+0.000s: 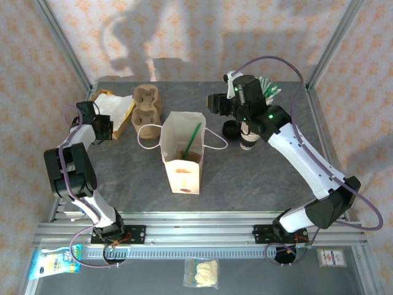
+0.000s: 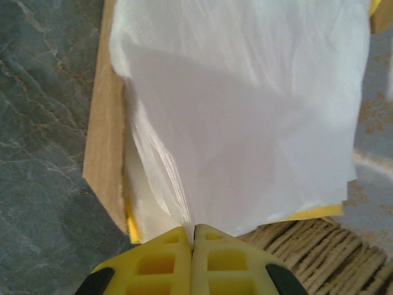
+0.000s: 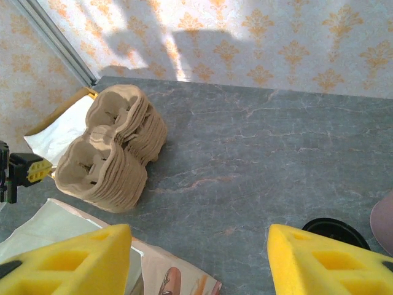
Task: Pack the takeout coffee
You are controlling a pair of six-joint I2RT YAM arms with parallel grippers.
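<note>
Takeout coffee (image 1: 249,145): white cup, dark band, half hidden under right arm (image 1: 295,147).
Left gripper (image 2: 193,230) pinches napkin (image 2: 245,110); right gripper (image 3: 196,236) open; paper bag (image 1: 182,163) left of cup.

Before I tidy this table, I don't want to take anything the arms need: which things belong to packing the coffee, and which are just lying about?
In the job: takeout coffee; paper bag; napkin pinched in the shut left gripper; open right gripper; probably the cup carriers.
Lying about: loose black lid; packets in front of the rail.
</note>
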